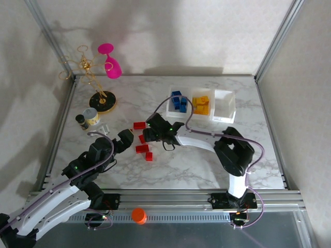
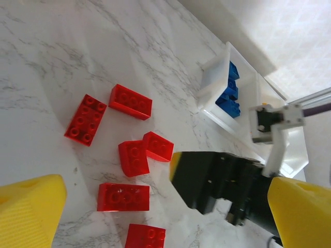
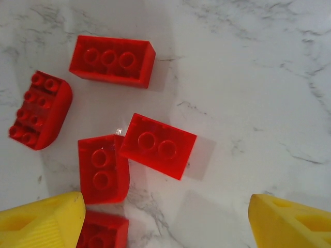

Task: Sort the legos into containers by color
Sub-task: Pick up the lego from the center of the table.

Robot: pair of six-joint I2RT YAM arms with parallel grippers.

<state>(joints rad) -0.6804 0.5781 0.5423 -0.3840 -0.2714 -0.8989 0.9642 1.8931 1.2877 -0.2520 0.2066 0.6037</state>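
White links [image 1: 51, 204], black joints [image 1: 235, 155], lilac cables [image 1: 207, 133], yellow gripper fingers [image 3: 289, 222]

Your right wrist view: red brick [image 3: 101, 230] half hidden behind yellow finger [image 3: 46, 219] of right gripper [image 3: 165, 206], cut at bottom edge. Left wrist view: another red brick [image 2: 145, 236] cut at bottom; containers [image 2: 212, 85] partly behind right arm [image 2: 217, 181].

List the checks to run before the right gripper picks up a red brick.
1. Right gripper open and empty: ok.
2. Two-stud red brick free of neighbours: not ok, it touches the neighbouring red brick.
3. Right-hand tray empty for red: ok.
4. Blue bricks and yellow bricks each in their own tray: ok.
5. Left gripper clear of the right arm: cannot tell; it is open and points at it from close by.
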